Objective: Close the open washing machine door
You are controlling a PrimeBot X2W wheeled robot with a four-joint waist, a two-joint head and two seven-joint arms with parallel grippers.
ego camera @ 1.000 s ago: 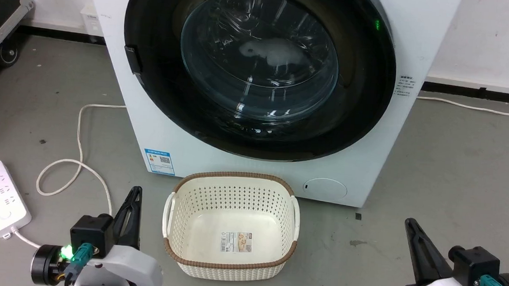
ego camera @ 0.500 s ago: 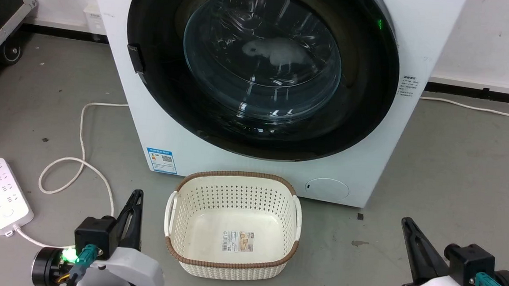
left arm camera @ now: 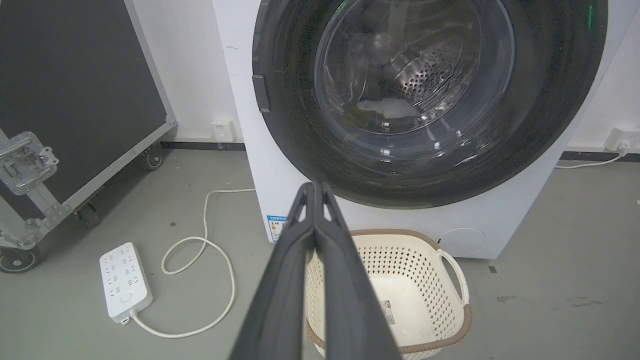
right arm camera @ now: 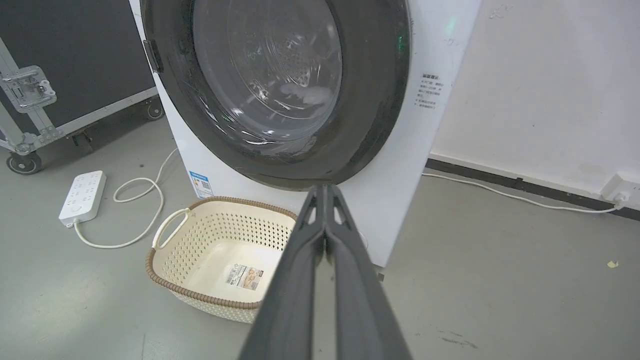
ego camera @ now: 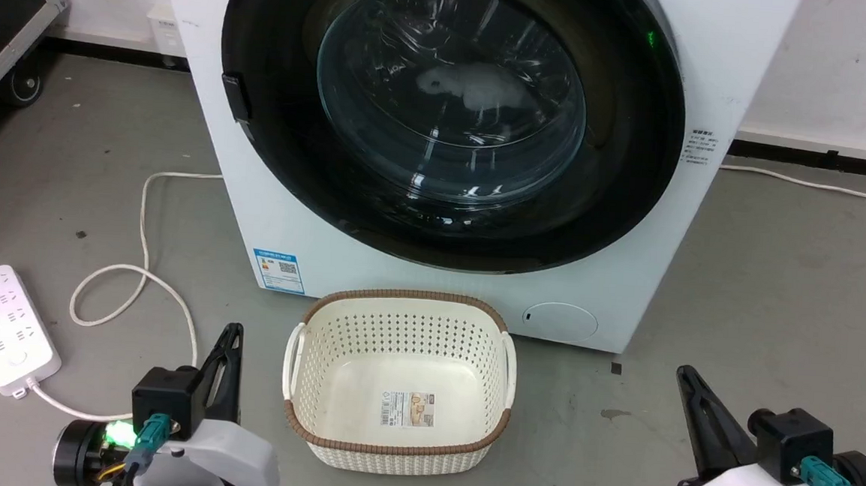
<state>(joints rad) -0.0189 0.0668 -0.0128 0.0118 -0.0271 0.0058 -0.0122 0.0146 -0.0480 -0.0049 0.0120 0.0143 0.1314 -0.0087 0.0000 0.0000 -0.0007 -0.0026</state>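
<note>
Head view: washing machine door (ego camera: pixel 448 116) closed flush, black rim glossy.

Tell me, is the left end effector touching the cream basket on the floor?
Apart. In the head view, a strip of bare grey floor shows between the left end effector and the basket.

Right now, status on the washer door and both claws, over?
Left claw shut, empty. Right claw shut, empty. Washing machine door flush on the washing machine, looks closed. Laundry basket on floor below door, touching neither claw.
</note>
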